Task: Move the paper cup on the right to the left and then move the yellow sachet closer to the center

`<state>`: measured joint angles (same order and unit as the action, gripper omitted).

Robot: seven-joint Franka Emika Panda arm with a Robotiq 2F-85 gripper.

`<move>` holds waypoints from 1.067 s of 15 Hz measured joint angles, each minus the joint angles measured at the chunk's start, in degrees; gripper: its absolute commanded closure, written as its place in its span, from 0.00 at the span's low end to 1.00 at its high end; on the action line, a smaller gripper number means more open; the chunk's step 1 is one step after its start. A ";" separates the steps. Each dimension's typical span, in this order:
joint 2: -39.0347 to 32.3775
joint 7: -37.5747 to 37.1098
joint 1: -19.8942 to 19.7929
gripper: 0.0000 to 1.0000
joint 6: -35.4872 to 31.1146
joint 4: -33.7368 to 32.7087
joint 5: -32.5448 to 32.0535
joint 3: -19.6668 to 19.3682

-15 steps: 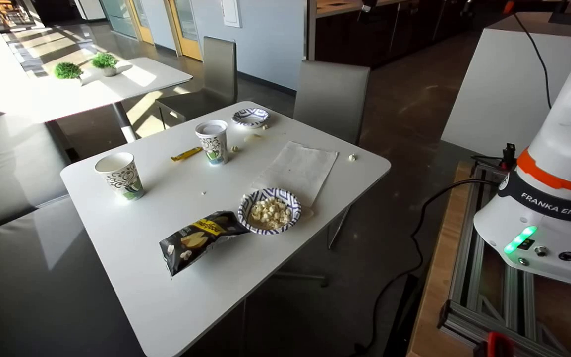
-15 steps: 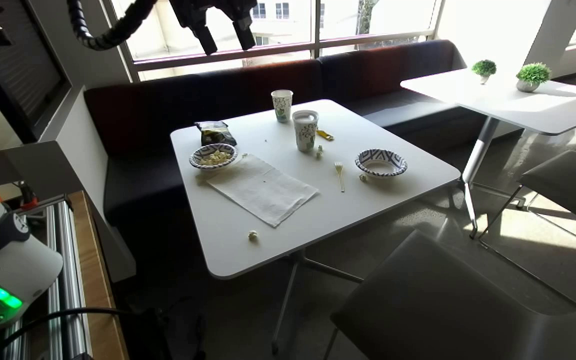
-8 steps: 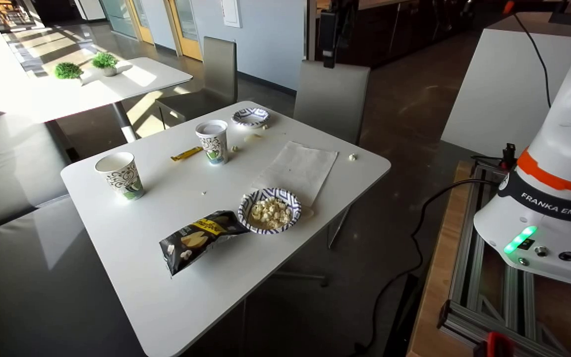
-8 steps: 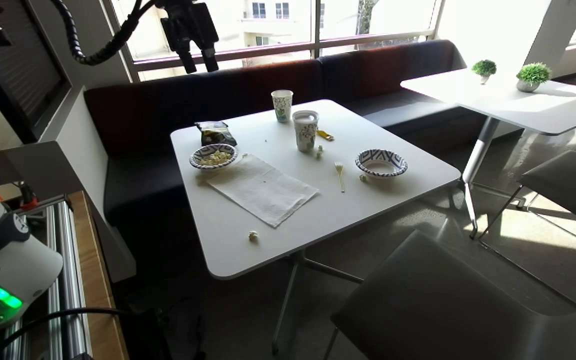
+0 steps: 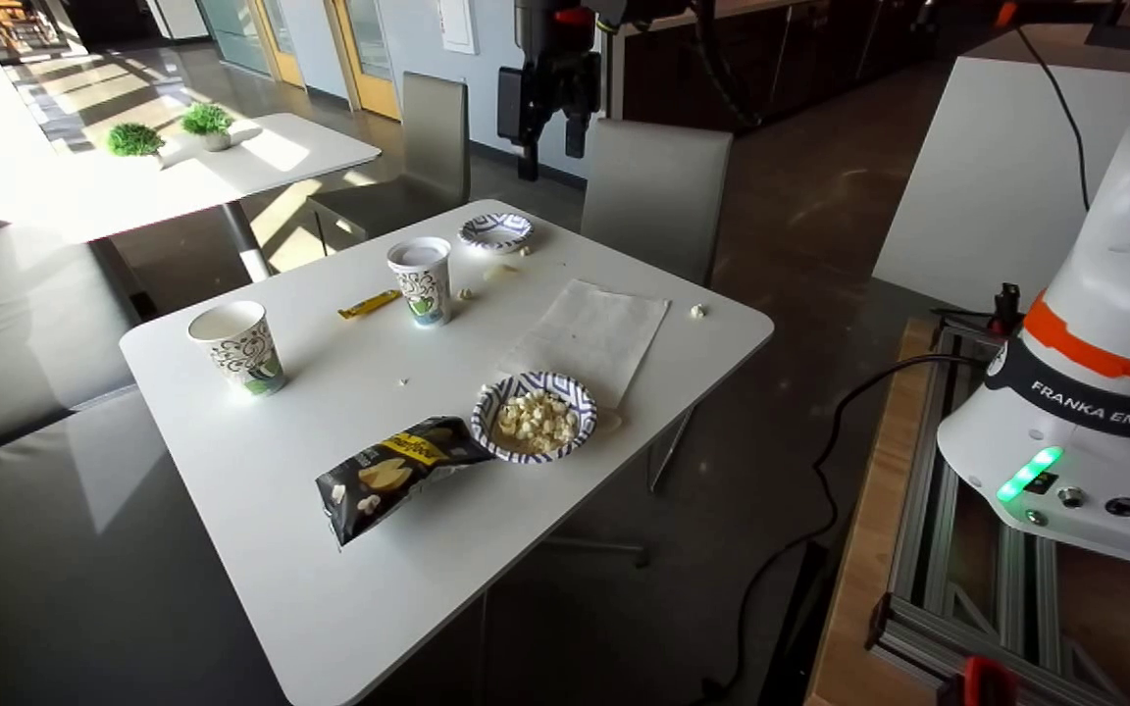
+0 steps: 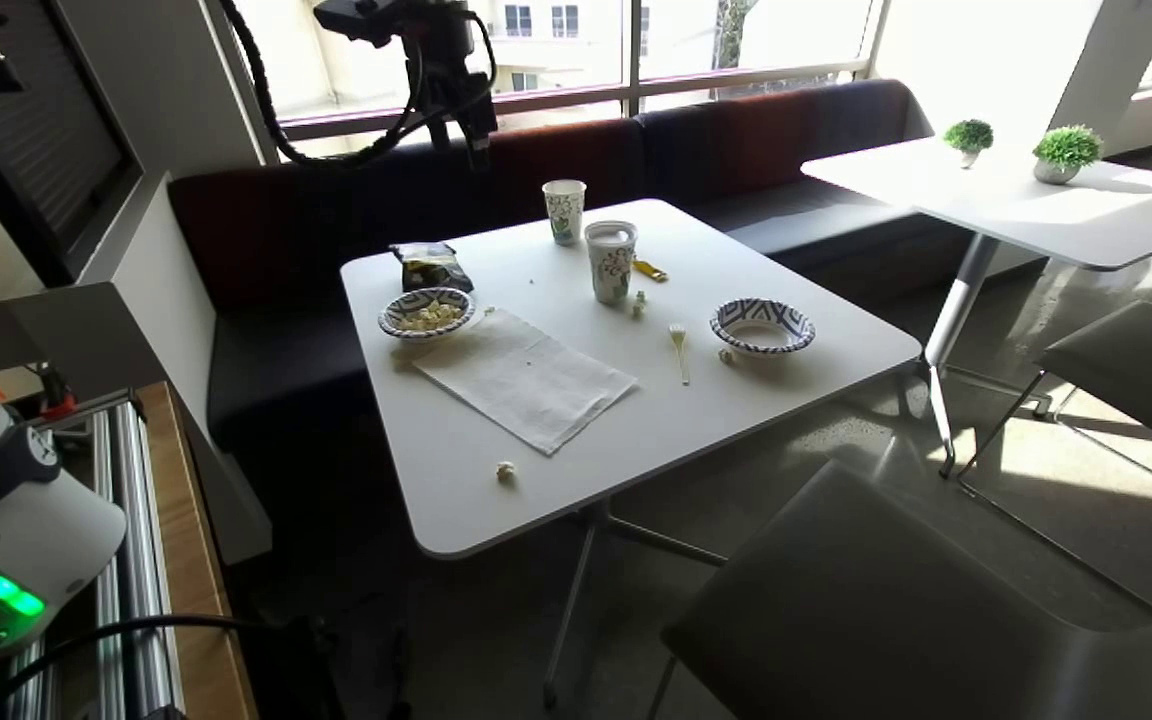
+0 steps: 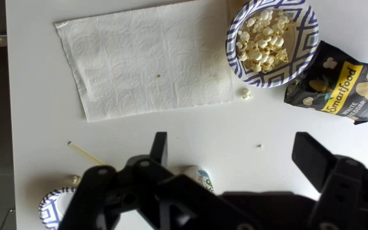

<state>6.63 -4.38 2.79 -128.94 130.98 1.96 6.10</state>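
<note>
The right-hand paper cup [image 5: 423, 286] stands upright near the table's middle; it also shows in an exterior view [image 6: 611, 265]. In the wrist view, part of a printed cup [image 7: 200, 177] shows behind my gripper's linkage; the rest is hidden. A similar cup [image 5: 243, 351], darker in print there, stands nearer the table edge; it also shows in an exterior view [image 6: 564, 215]. The yellow sachet [image 5: 369, 304] lies flat beside the right-hand cup, also in an exterior view [image 6: 650, 270]; the wrist view does not show it. My gripper [image 7: 232, 151] is open, empty and high above the table [image 6: 459, 145].
A popcorn bowl [image 5: 534, 420] touches or nearly touches a black snack packet [image 5: 403, 471]. A paper napkin [image 6: 531, 380], a fork [image 6: 680, 355] and an empty patterned bowl [image 6: 762, 328] lie on the table. Loose popcorn pieces lie about. A chair [image 6: 886, 600] stands close by.
My gripper has come down and turned; in an exterior view it has moved leftward into the picture, above the table's far side. The cups and sachet have not moved.
</note>
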 measured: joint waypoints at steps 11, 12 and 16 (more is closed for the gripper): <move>-1.28 -3.73 -0.04 0.00 1.42 -2.38 4.38 -0.75; -2.89 -5.77 -0.08 0.00 1.42 -3.68 5.12 -0.94; -10.90 -14.08 -0.08 0.00 -0.94 -9.52 8.38 -1.24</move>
<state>-4.27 -18.45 2.72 -129.87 121.46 10.34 4.87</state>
